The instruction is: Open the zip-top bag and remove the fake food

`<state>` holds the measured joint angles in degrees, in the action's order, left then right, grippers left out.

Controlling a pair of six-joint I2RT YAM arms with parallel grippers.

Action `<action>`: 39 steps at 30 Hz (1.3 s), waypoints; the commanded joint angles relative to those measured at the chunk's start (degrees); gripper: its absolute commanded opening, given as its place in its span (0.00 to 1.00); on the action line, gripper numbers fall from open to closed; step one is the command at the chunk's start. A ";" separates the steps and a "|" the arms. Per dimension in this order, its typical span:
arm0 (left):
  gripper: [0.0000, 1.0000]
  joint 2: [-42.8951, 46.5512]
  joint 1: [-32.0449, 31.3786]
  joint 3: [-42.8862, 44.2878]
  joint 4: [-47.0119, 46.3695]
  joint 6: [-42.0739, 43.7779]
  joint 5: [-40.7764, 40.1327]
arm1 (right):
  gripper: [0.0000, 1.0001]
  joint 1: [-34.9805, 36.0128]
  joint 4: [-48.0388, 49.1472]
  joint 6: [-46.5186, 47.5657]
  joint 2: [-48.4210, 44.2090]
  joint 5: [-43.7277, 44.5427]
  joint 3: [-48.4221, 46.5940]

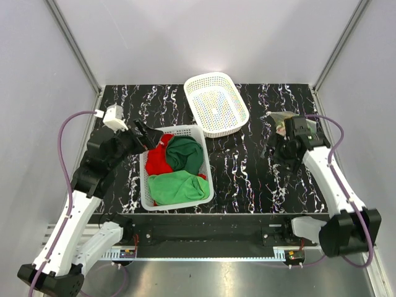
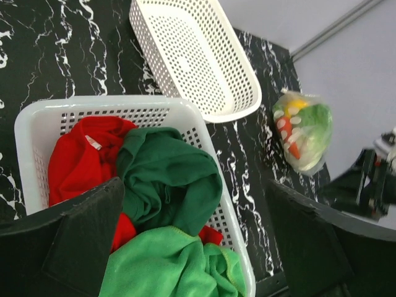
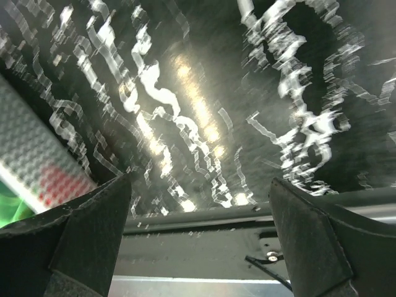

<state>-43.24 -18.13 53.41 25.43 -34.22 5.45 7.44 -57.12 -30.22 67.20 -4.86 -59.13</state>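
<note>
Top external: zip-top bag [image 1: 279, 120] lies on the right side of the desk [image 1: 247, 173], toward the far edge, just behind the right pincer [image 3: 199, 182]. The fake food [image 2: 302, 127] is inside it, nothing out yet. — Ana

That right pincer is spread wide, empty, facing the near rail [image 3: 204, 241], away from the bag. The left pincer [image 1: 147, 135] is also spread, empty, above the cloth basket [image 1: 144, 179]. — Raj

Plan? — Ana

I'd turn the right around and pin the bag's body, then bring the left across for the zip lip. Can't tell which end has the seal, so check first. Film looks slick and crinkly: pinch one layer, low and slow. — Raj
</note>
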 commanded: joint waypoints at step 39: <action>0.96 -11.07 -6.03 3.37 -1.96 -6.29 21.09 | 0.51 -7.18 15.45 8.25 44.96 -1.59 -38.28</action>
<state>-53.32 -21.39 55.79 30.30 -36.91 23.40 0.01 -49.43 -19.33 118.17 8.88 -104.31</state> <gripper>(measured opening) 0.972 0.557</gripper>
